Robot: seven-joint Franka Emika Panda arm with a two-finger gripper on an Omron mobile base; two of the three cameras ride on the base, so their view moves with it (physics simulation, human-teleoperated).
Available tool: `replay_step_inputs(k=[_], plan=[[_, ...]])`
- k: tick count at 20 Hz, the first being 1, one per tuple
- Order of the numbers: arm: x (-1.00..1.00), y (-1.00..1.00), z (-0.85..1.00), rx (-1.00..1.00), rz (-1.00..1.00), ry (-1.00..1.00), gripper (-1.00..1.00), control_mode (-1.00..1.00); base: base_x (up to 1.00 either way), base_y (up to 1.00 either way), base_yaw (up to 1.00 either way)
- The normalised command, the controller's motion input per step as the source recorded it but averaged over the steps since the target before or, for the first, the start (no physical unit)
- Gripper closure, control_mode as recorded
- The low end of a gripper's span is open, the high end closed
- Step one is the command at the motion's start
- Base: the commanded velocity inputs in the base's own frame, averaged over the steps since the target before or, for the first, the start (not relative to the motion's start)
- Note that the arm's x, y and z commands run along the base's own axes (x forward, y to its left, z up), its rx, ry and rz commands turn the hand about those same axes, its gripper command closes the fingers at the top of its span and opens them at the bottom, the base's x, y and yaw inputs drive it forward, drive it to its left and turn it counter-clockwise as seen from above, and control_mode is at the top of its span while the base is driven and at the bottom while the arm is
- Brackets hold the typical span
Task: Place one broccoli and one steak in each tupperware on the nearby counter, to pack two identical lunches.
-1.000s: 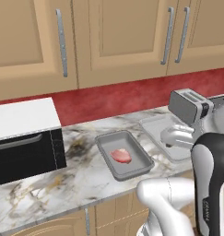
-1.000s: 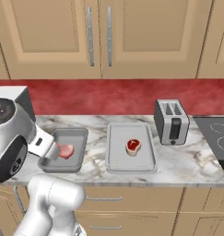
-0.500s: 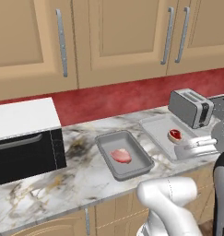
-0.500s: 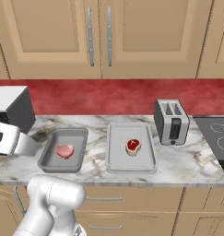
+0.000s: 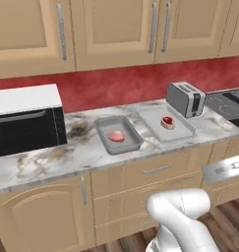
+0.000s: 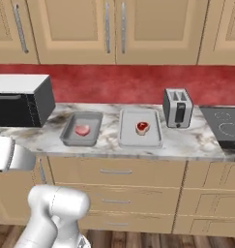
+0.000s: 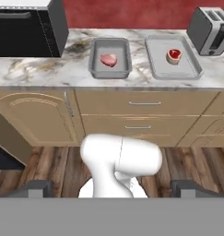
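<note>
Marble counter (image 6: 186,143) under wooden wall cabinets (image 6: 114,29), red backsplash (image 6: 114,87) behind.
Two tupperware trays mid-counter, one steak each: darker tray (image 6: 70,137) with steak (image 6: 82,130), paler tray (image 6: 126,138) with steak (image 6: 142,127). One microwave (image 6: 22,99) left end, one toaster (image 6: 177,107) right. Gripper (image 7: 111,189) fingers spread wide, empty.

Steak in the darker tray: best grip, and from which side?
Probably straight down from above: the steak lies flat and alone in the darker tray, whose raised walls block a side approach. Pinch it across its narrower width with the open gripper.
</note>
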Motion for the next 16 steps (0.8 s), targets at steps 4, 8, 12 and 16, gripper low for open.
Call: replay_step_inputs(k=[4, 8, 12, 16], plan=[[0.00, 0.00, 0.00, 0.00, 0.00, 0.00, -1.00, 1.00, -1.00, 0.00, 0.19], [0.00, 0.00, 0.00, 0.00, 0.00, 0.00, -1.00, 1.00, -1.00, 0.09, 0.23], [0.00, 0.00, 0.00, 0.00, 0.00, 0.00, -1.00, 1.00, -1.00, 0.30, 0.22], [0.00, 0.00, 0.00, 0.00, 0.00, 0.00, -1.00, 1.00, -1.00, 0.37, 0.19]])
